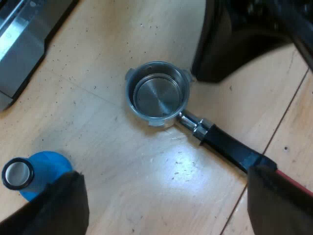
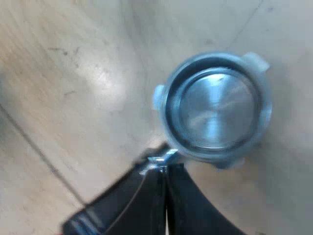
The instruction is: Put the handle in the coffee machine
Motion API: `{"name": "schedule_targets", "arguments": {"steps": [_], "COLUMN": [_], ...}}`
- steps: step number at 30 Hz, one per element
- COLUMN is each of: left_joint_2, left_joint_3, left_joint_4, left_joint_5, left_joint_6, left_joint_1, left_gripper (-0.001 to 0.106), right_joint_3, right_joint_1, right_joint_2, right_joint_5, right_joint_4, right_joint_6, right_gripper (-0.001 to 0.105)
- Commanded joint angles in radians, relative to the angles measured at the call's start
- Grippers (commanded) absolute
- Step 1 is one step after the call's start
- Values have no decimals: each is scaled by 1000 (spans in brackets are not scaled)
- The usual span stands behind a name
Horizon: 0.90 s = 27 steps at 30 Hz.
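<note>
Two pincers near the holder (image 1: 157,93), which lies loose on the surface (image 1: 98,127), basket up, away from the machine (image 1: 19,44). The left pincer (image 1: 166,196) gapes wide beside the handle (image 1: 230,147); the right pincer (image 2: 165,181) is pressed closed over the neck, empty. Best: grip mid-handle squarely, keep the basket level.

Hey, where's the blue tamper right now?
In the left wrist view, the blue tamper sits on the wooden table, close beside the open left end effector and apart from the metal holder.
</note>
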Motion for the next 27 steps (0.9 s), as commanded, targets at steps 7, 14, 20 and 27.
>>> {"name": "schedule_targets", "arguments": {"steps": [7,14,20,27], "left_joint_2": [-227,-286,-291,-291], "left_joint_3": [-9,-9,-9,-9], "left_joint_4": [134,210,224,224], "left_joint_5": [17,33,46,46], "left_joint_6": [-43,-142,-192,-192], "left_joint_1": [2,2,2,52], "left_gripper": [70,70,70,70], "right_joint_3": [-6,-28,-64,-103], "right_joint_1": [-38,-59,-59,-59], "right_joint_2": [-94,-96,-88,-3], "right_joint_5": [74,45,18,-70], "right_joint_4": [69,64,64,64], "right_joint_6": [-229,-490,-646,-688], "right_gripper": [48,86,80,76]}}
